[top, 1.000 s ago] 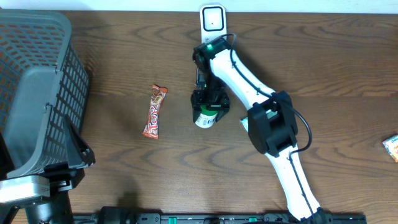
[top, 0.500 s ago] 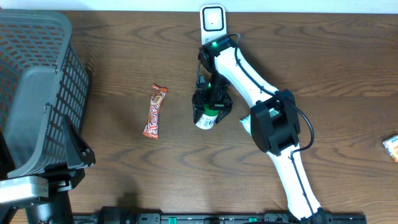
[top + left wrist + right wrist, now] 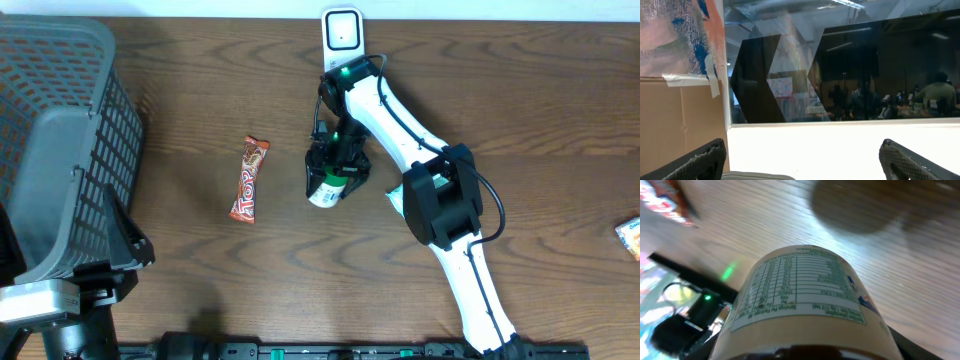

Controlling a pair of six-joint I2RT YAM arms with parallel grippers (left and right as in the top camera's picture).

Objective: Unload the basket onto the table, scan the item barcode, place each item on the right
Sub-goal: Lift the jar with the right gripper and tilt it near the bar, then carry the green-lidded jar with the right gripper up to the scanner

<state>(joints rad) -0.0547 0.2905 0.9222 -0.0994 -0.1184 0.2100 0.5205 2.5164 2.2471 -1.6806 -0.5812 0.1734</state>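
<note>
The item is a small jar (image 3: 325, 191) with a green-and-white end, held a little above the wooden table near its middle. My right gripper (image 3: 337, 163) is shut on it from above. In the right wrist view the jar (image 3: 805, 295) fills the lower middle of the frame, its nutrition label facing the camera; no barcode shows. The white scanner (image 3: 342, 31) stands at the table's far edge, just beyond the jar. My left gripper (image 3: 802, 152) is open and empty, pointing out at the room, away from the table.
A grey mesh basket (image 3: 60, 130) takes up the left side, over the left arm's base. A red candy bar (image 3: 249, 178) lies left of the jar. Another small packet (image 3: 629, 237) lies at the right edge.
The right gripper has turned slightly and carried the jar a little to the left. The left arm has not moved.
</note>
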